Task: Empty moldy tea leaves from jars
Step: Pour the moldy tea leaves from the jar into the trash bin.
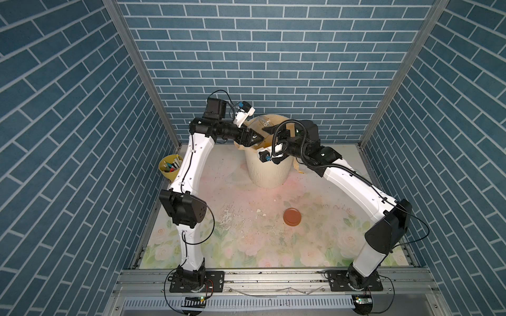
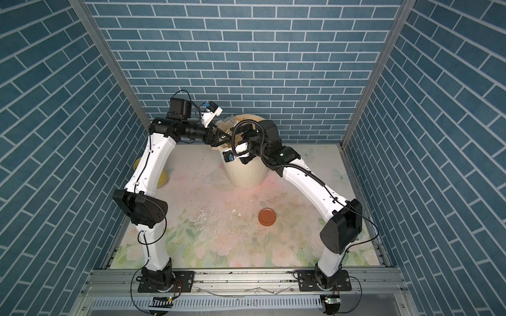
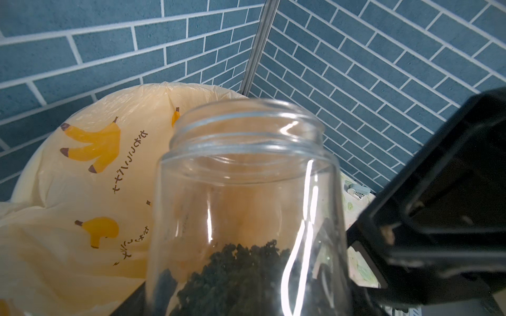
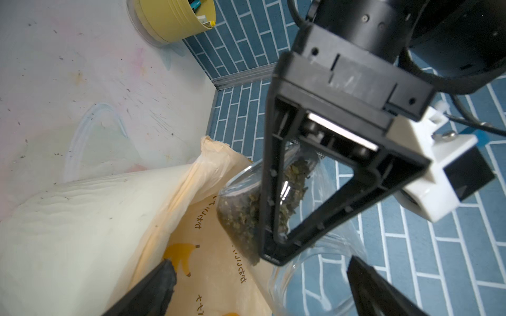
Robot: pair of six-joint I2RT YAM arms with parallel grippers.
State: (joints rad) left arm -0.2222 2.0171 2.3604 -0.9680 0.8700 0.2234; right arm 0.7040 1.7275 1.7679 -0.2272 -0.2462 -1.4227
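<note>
Left hand (image 1: 254, 136) is clamped on the clear glass jar (image 3: 246, 191), which is held tilted over the mouth of the cream ribbed bin (image 1: 267, 175). The tea leaves (image 3: 241, 273) are gathered at the jar's base end. The right hand (image 4: 260, 270) is held just beside the jar, fingers spread apart, nothing gripped. A banana-print liner (image 3: 95, 164) is draped over the bin's rim. The reddish-brown lid (image 1: 292, 216) is laid flat on the tabletop (image 1: 246, 246), well apart from the bin.
</note>
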